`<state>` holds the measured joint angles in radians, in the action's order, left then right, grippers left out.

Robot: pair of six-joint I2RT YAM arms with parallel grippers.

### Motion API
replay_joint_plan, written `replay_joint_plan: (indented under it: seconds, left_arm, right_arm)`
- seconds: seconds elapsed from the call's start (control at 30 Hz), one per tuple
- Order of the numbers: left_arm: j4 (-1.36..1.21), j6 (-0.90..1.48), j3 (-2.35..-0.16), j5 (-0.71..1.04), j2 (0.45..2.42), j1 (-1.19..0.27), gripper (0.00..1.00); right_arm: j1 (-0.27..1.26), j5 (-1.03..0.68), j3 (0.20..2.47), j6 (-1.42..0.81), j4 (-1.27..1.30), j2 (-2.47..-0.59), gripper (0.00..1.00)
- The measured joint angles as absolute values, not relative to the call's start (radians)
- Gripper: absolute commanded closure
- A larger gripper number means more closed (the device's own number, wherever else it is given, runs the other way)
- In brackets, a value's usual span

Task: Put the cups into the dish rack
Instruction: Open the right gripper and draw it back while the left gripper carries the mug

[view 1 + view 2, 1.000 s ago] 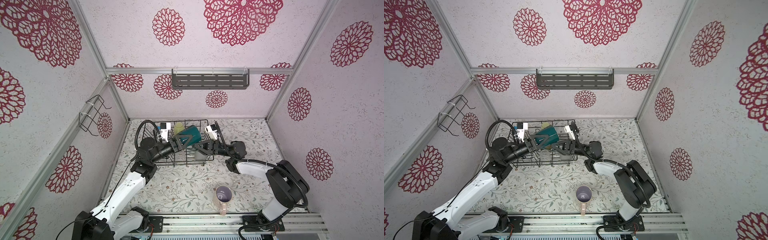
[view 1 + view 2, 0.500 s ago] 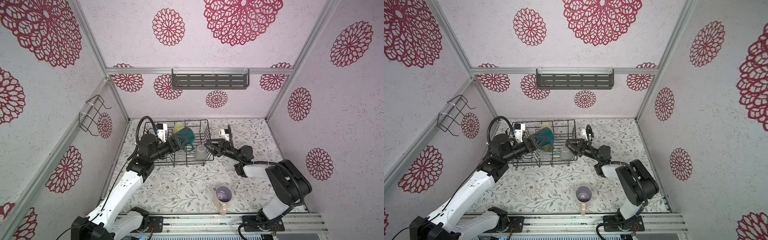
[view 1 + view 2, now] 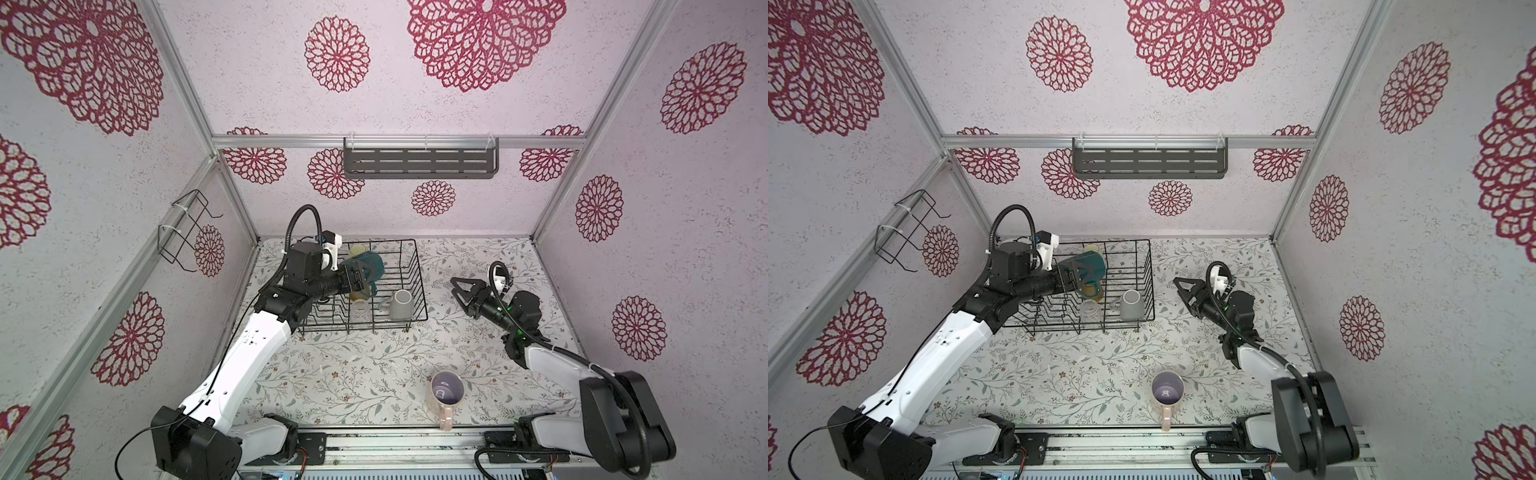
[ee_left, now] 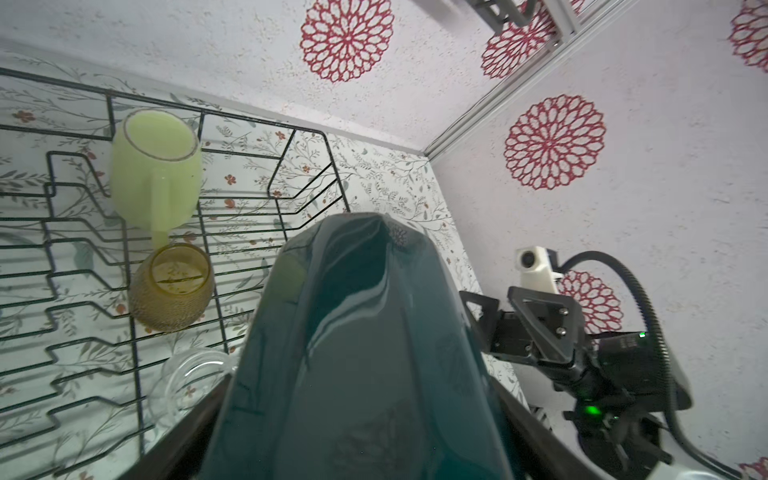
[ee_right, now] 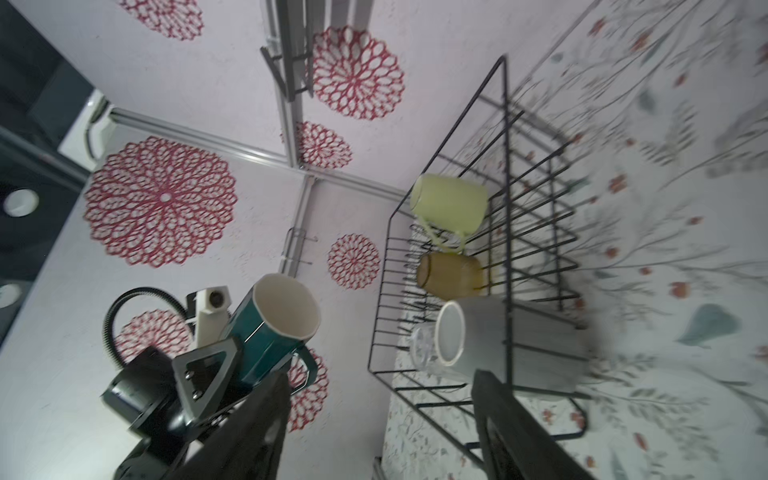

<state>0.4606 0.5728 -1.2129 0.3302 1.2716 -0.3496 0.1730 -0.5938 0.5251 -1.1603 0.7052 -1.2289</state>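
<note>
**Right pincer off the mug, drawn back from the rack**

A second ago both pincers met at the teal mug. The right pincer has since let go and pulled away. It hangs released, jaws wide and empty, over the counter right of the rack.

The left arm reaches from the front left corner. The left pincer grasps the teal mug, tilted, above the rack, which stands at the counter's back left.

In the rack:
- yellow-green mug at the back
- amber tumbler
- clear glass
- grey mug in the front right corner

The pink mug stands near the front edge, unmoved.
</note>
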Motion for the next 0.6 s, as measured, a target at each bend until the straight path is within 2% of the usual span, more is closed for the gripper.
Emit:
replay_joint_plan:
  seconds: [0.13, 0.23, 0.4, 0.6]
  left_arm:
    - [0.524, 0.523, -1.292, 0.292, 1.343, -0.364, 0.38]
    - [0.57, 0.482, -1.367, 0.253, 1.406, -0.386, 0.38]
    - [0.636, 0.431, -1.493, 0.21, 1.517, -0.421, 0.38]
    - [0.714, 0.377, -1.642, 0.139, 1.655, -0.451, 0.39]
  right_arm:
    - [0.138, -0.357, 0.603, -0.879, 0.318, -1.097, 0.01]
    - [0.138, -0.167, 0.601, -0.727, 0.163, -1.009, 0.01]
    - [0.137, 0.065, 0.514, -0.59, 0.07, -0.939, 0.01]
    - [0.136, 0.203, 0.409, -0.522, 0.046, -0.962, 0.01]
